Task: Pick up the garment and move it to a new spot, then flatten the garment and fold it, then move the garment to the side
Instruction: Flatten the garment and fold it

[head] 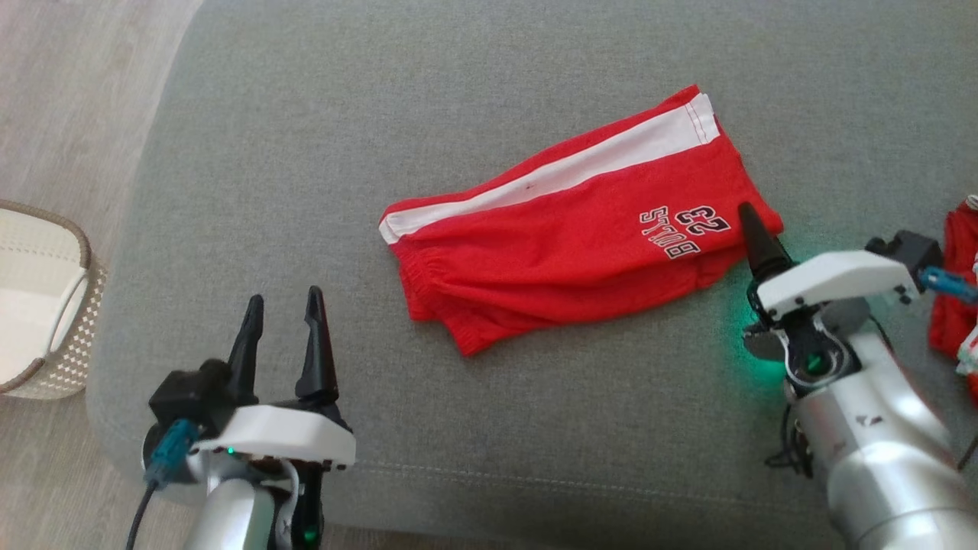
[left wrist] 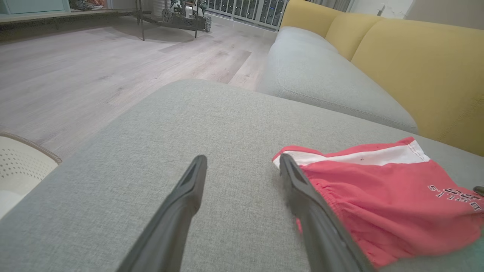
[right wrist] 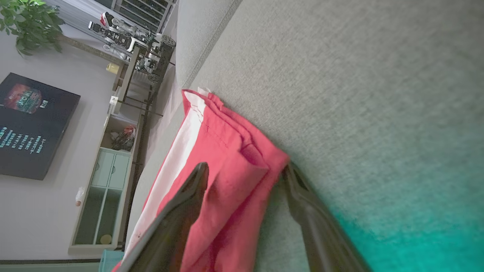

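**Red shorts lie slantwise, right pincer astride a leg corner**

Head view: the folded red garment [head: 565,244] lies on the grey sofa cushion [head: 458,114]. Its long axis slants from the gathered waistband, ahead and to the right of the left pincer [head: 284,299], up to the leg hem beyond the right pincer [head: 749,221]. A white stripe follows the far edge. The left pincer stands spread, clear of the cloth.

Left wrist view: the left pincer [left wrist: 242,160] is apart over bare cushion, and the garment [left wrist: 378,196] begins at its right finger, waistband end nearest.

Right wrist view: the right pincer [right wrist: 245,170] is wide apart and not clamped. The garment [right wrist: 223,151] has its layered hem corner between the fingers and stretches away from them.
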Controlling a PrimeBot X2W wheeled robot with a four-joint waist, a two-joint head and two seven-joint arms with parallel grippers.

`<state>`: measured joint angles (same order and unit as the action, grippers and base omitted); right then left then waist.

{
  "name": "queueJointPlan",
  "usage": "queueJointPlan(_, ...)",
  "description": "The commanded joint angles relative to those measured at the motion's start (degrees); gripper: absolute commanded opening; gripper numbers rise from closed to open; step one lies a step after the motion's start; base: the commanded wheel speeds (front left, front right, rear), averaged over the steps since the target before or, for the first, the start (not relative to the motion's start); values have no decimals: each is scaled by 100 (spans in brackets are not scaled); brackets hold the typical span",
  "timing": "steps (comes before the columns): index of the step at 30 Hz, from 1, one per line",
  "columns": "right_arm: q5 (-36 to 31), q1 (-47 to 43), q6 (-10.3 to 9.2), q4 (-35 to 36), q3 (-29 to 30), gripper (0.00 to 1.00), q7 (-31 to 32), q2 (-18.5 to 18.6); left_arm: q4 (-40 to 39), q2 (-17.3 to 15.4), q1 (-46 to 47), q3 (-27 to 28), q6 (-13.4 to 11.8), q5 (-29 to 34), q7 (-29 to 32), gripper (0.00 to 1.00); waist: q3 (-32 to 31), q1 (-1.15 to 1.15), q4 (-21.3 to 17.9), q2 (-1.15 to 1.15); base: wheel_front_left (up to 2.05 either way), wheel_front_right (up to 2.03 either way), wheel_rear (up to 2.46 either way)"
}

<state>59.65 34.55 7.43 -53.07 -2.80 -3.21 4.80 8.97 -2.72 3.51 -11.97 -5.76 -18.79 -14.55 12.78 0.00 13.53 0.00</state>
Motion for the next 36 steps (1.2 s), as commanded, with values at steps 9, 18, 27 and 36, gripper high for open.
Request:
queueJointPlan(9, 254, 480, 6, -571, -768, 100, 481, -192, -159, -16, 311, -19, 88, -116, -45, 100, 86, 0, 91, 0, 0, 0, 0)
queueJointPlan(18, 232, 1191, 6, -1123, -980, 0, 594, -192, -181, -16, 439, -14, 30, -208, -45, 100, 257, 0, 237, 0, 0, 0, 0)
queueJointPlan(27, 467, 1166, 6, -1248, -942, 0, -4, -192, -139, -16, 373, 23, 4, -235, -45, 100, -33, 0, 195, 0, 0, 0, 0)
queueJointPlan(36, 1199, 203, 6, -334, -801, 0, -901, -192, -145, -16, 155, 84, 59, -131, -45, 100, -458, 0, -318, 0, 0, 0, 0)
